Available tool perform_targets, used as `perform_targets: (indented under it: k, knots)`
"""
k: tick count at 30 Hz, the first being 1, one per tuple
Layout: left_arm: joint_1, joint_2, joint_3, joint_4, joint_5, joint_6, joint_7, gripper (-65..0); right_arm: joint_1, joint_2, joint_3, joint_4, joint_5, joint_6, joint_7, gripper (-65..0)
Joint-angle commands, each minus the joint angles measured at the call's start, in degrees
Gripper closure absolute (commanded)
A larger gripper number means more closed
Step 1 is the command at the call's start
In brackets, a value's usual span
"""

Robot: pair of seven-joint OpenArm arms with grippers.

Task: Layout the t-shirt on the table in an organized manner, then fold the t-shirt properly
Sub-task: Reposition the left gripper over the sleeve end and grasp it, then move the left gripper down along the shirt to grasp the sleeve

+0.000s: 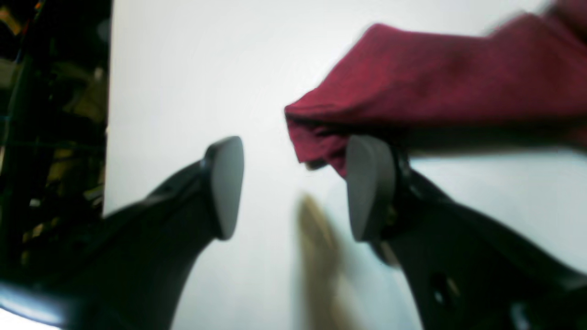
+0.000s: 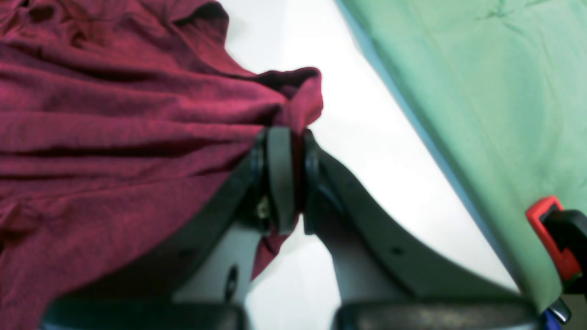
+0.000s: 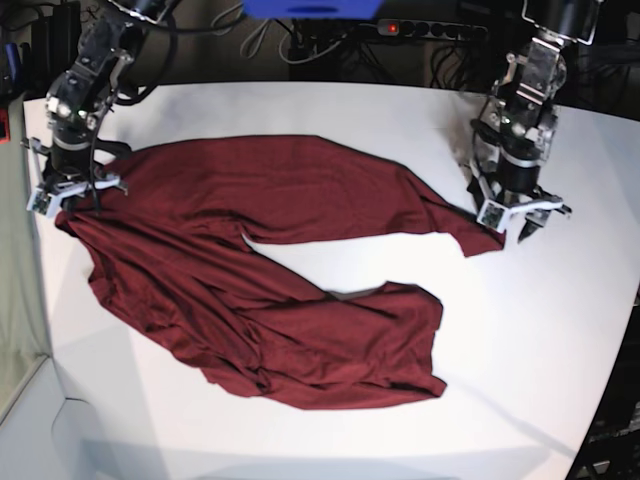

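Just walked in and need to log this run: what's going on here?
Two robot arms are spreading a dark red t-shirt on a white table. The right gripper is shut on one corner of the cloth. The left gripper has its jaws apart beside the opposite corner, gripping nothing. The shirt lies rumpled, not yet folded.

The t-shirt (image 3: 270,280) lies spread, wrinkled, across the table (image 3: 540,340). The right gripper (image 3: 62,195) pinches its corner. The left gripper (image 3: 510,222) stands parted beside the opposite tip.
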Motion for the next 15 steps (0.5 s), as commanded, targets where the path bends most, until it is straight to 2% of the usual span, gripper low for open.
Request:
perform_targets:
  k: [1, 8, 11, 15]
  knots:
    - [-0.5, -0.07, 0.09, -0.21, 0.16, -0.62, 0.71, -34.9, 0.63, 0.53, 0.03, 0.95, 0.27, 0.0, 1.7, 0.0]
    - [-3.4, 1.78, 3.17, -5.22, 0.16, -0.71, 0.62, -32.9, 0.63, 0.53, 0.03, 0.95, 0.27, 0.0, 1.7, 0.0]
    - [-4.46, 1.96, 4.31, -7.33, 0.16, -0.71, 0.62, -20.5, 0.63, 0.53, 0.12, 0.95, 0.27, 0.0, 1.7, 0.0]
    - [-4.54, 1.96, 4.13, -7.41, 0.16, -0.71, 0.53, -7.6, 0.72, 0.62, 0.2, 0.95, 0.27, 0.0, 1.7, 0.0]
